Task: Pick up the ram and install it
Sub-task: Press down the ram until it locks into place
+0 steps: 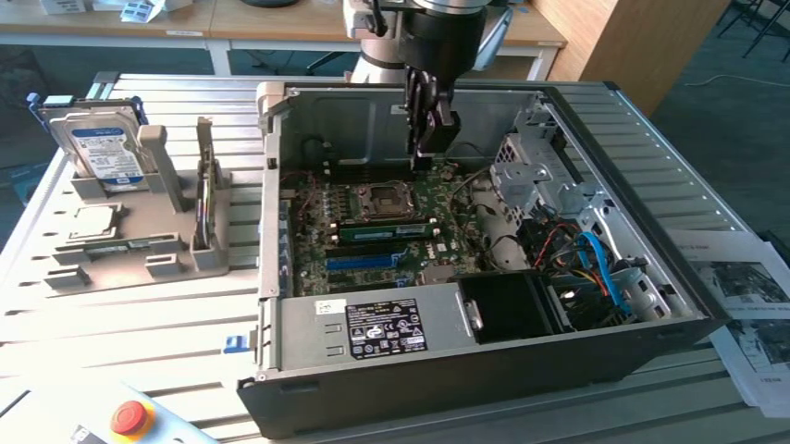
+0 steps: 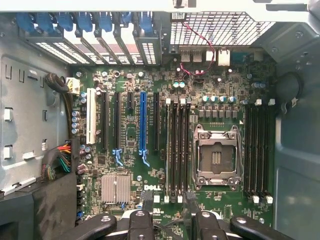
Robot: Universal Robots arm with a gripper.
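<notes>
Exterior view: the gripper [image 1: 426, 159] is seen with jaws apart and nothing held, poised over the open computer case [image 1: 277, 213]. A green stick, taken to be the ram [image 1: 385, 231], stands in a slot beside the processor socket [image 1: 376, 197]. Sound seating is judged to need it square in the slot and pressed evenly at both ends. The case holds the motherboard [image 1: 426, 199], power supply [image 1: 370, 328] and cables [image 1: 593, 264]. The rack [image 1: 124, 273] holds the hard drive [image 1: 102, 153] and processor chip [image 1: 92, 222]. Wrist view: the spread fingers [image 2: 147, 200] are framed above the dark memory slots [image 2: 177, 150]
</notes>
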